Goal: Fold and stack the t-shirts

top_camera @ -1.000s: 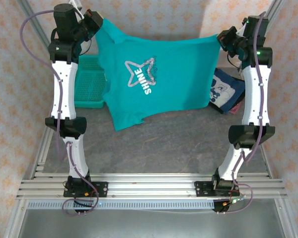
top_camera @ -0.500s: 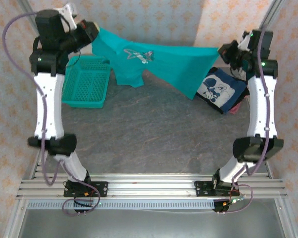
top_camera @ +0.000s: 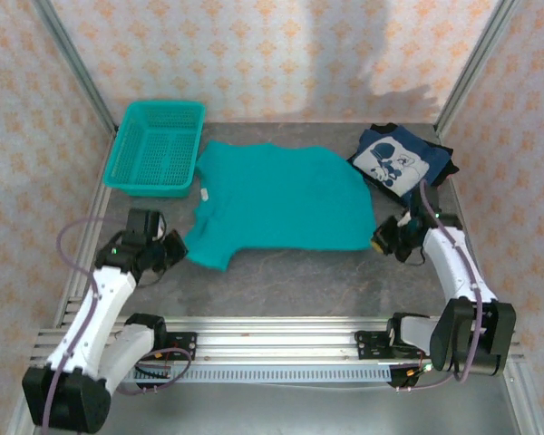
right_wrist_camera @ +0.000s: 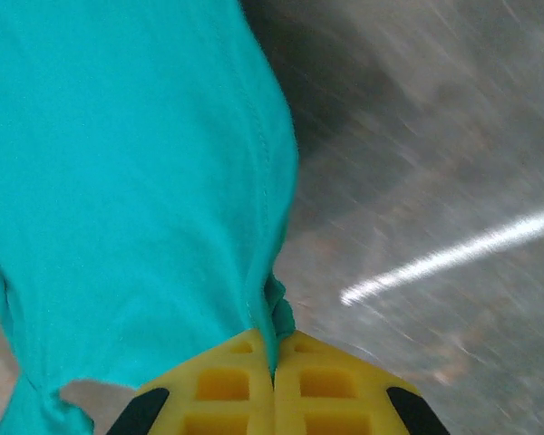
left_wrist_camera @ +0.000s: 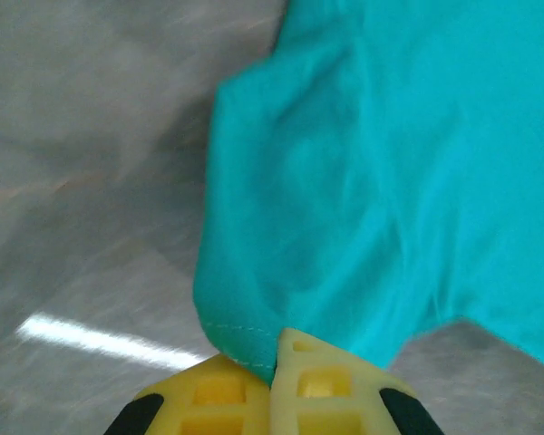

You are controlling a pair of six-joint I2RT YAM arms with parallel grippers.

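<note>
Two clamped grips on the teal t-shirt (top_camera: 272, 195), by left gripper (top_camera: 175, 249) and right gripper (top_camera: 381, 237) at its near corners. Swung down from mid-air moments ago; now being laid down, print hidden, across the middle of the table (top_camera: 290, 272), between mesh basket (top_camera: 159, 145) at the far-left corner and navy t-shirt (top_camera: 401, 163) at the far-right. Probably nearly ready for folding; stacking already begun.

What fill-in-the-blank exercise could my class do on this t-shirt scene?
1. The teal t-shirt is being laid down on the ____.
2. The left gripper and the right gripper are each ____ on its cloth.
3. The navy t-shirt lies in the far ____ corner.
4. The basket stands in the far ____ corner.
Missing words: table; shut; right; left.
</note>
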